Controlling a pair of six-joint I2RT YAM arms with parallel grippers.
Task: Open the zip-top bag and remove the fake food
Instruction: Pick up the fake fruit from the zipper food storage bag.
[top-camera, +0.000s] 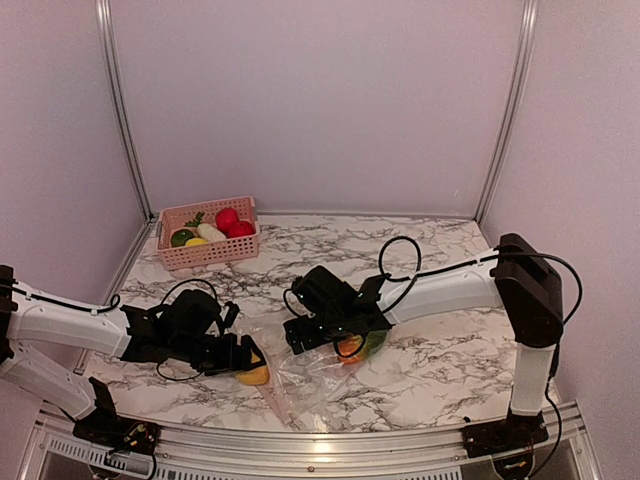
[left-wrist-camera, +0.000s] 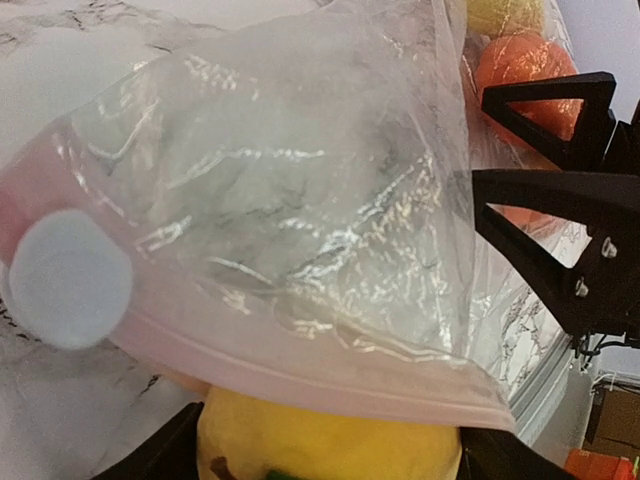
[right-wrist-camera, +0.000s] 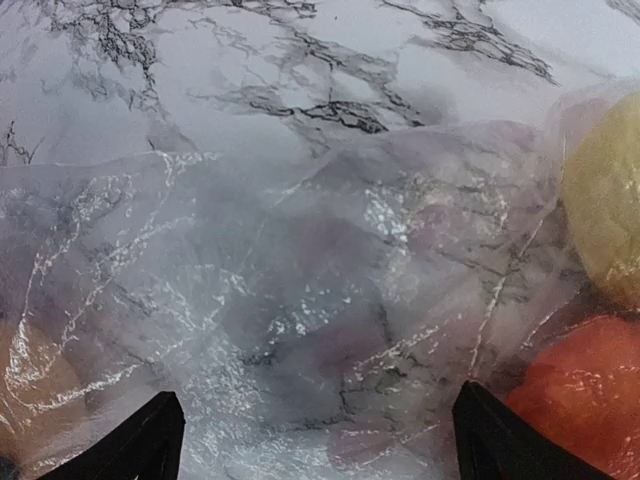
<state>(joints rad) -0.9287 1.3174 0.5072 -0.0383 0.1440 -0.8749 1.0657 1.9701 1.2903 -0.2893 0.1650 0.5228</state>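
Note:
The clear zip-top bag (top-camera: 300, 372) lies crumpled on the marble table between my arms. My left gripper (top-camera: 238, 357) is open around a yellow toy fruit (left-wrist-camera: 330, 440) at the bag's mouth, just under the pinkish zip strip (left-wrist-camera: 300, 345). My right gripper (right-wrist-camera: 320, 435) is open, fingers wide apart, low over the bag's film (right-wrist-camera: 320, 280). An orange toy fruit (right-wrist-camera: 585, 400) and a yellow one (right-wrist-camera: 610, 210) lie inside the bag to its right. The orange fruit (left-wrist-camera: 520, 60) and the right gripper (left-wrist-camera: 560, 200) also show in the left wrist view.
A pink slatted basket (top-camera: 175, 215) stands at the back left with red, green, cream and yellow toy food in it. A pale round patch (left-wrist-camera: 70, 280) sits on the bag's corner. Walls enclose the table on three sides.

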